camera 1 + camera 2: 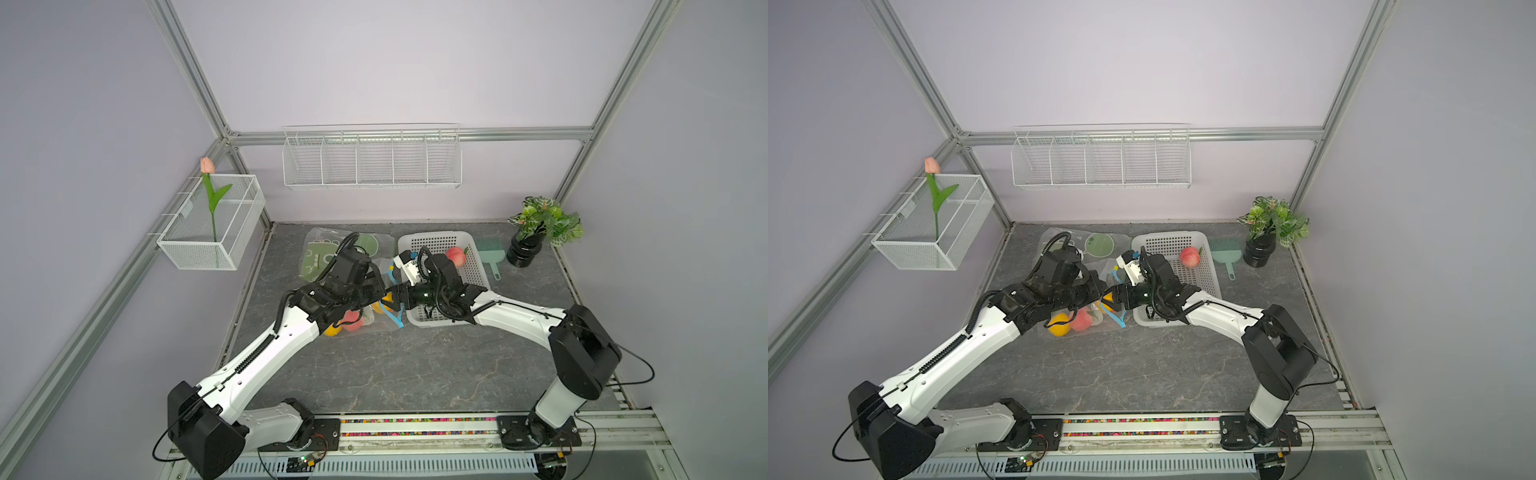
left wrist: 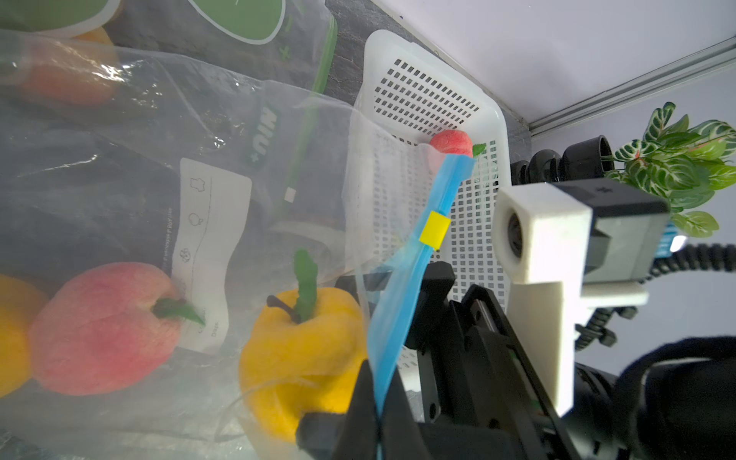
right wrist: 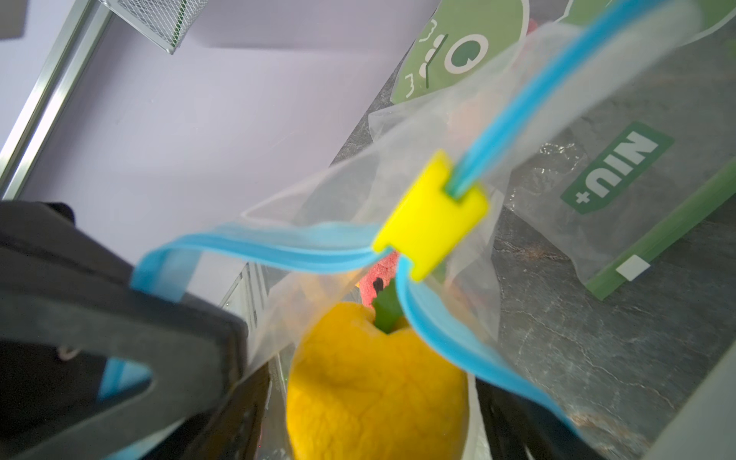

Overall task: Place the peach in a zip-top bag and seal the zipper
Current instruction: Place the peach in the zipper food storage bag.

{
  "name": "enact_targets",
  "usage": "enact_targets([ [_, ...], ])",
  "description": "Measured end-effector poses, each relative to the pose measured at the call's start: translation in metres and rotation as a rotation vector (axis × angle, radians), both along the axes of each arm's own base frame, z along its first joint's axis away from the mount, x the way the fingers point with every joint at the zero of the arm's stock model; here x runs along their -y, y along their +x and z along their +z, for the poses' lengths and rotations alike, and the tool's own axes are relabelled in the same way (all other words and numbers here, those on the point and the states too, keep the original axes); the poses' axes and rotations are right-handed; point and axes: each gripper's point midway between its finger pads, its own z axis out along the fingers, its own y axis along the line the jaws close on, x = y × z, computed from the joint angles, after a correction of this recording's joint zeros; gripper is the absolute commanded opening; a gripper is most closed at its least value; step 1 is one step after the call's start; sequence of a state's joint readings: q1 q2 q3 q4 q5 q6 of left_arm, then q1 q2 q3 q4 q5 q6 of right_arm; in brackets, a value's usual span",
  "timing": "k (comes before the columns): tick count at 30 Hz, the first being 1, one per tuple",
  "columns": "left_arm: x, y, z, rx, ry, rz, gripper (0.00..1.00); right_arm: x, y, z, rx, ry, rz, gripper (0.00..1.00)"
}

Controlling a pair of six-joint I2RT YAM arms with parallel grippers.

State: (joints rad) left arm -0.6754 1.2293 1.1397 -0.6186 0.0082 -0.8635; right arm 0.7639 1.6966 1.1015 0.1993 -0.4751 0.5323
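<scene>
Already a peach [image 2: 101, 328] lies inside the zip-top bag [image 2: 215, 223], whose blue zipper strip [image 2: 395, 318] the left gripper [image 2: 377, 410] clamps; the right gripper [image 1: 395, 296] has its jaws apart at the mouth. Thin, floppy, slippery film will likely slide from a pinch, so the stiff yellow slider [image 3: 430, 215] looks the surest hold.
</scene>
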Motion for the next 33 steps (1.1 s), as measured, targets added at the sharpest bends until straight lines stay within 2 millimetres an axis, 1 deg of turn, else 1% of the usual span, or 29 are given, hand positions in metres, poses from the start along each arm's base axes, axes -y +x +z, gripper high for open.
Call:
enact_targets([
  [7, -0.001, 0.000, 0.001, 0.005, 0.001, 0.002, 0.00, 0.001, -0.001, 0.005, 0.036, 0.000, 0.012, 0.86],
  [12, -0.003, -0.002, 0.001, 0.003, 0.011, -0.003, 0.00, 0.006, -0.001, 0.008, 0.067, -0.023, 0.006, 0.86],
  [16, -0.007, -0.007, -0.002, -0.008, 0.031, -0.007, 0.00, 0.013, 0.001, 0.002, 0.083, -0.087, -0.009, 0.86],
  [19, -0.011, -0.011, 0.002, -0.003, 0.034, -0.012, 0.00, 0.019, 0.004, -0.002, 0.096, -0.150, -0.023, 0.85],
  [24, -0.012, -0.015, 0.010, 0.019, 0.023, -0.023, 0.00, 0.021, 0.005, 0.002, 0.114, -0.192, -0.007, 0.82],
  [30, -0.012, -0.014, 0.006, 0.013, 0.041, -0.031, 0.00, 0.021, 0.000, -0.001, 0.120, -0.208, 0.014, 0.81],
  [33, -0.013, -0.015, 0.002, 0.008, 0.058, -0.036, 0.00, 0.025, 0.003, 0.004, 0.147, -0.219, -0.008, 0.82],
])
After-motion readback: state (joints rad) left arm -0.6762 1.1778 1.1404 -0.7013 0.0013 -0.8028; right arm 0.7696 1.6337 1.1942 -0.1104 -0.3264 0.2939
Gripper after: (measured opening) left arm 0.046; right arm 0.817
